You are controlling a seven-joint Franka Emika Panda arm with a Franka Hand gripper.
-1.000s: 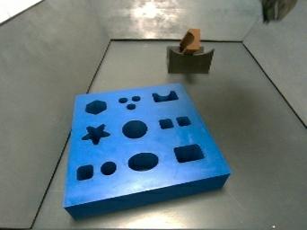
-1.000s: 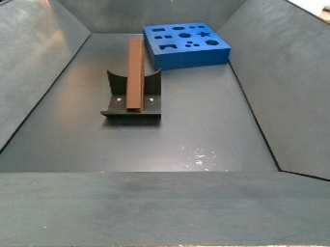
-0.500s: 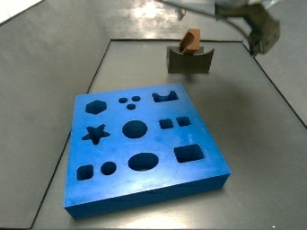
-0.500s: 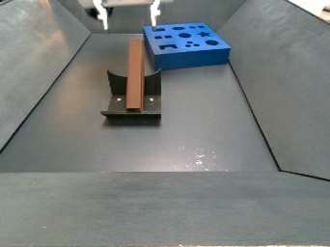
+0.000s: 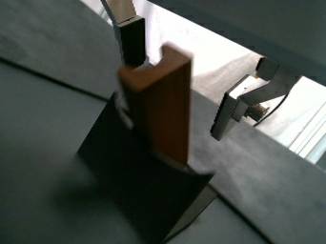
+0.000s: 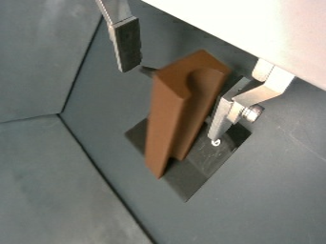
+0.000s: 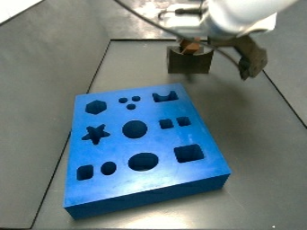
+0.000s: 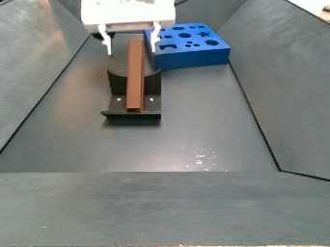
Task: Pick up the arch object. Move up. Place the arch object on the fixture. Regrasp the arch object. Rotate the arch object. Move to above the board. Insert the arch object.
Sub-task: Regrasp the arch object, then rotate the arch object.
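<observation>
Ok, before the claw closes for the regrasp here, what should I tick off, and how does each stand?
1. The long orange-brown wooden arch bar rests in the small dark fixture: ok.
2. The claw straddles the bar, one finger on each side, in both wrist views: ok.
3. Jaws open, silver finger plates apart from the wood: ok.
4. Bar centred between the fingers: cannot tell; one side looks closer in a wrist view.
5. The large bright-blue board with shaped holes lies apart from the fixture, holes unblocked: ok.
6. Claw low enough on the bar for a firm grip: cannot tell.
</observation>
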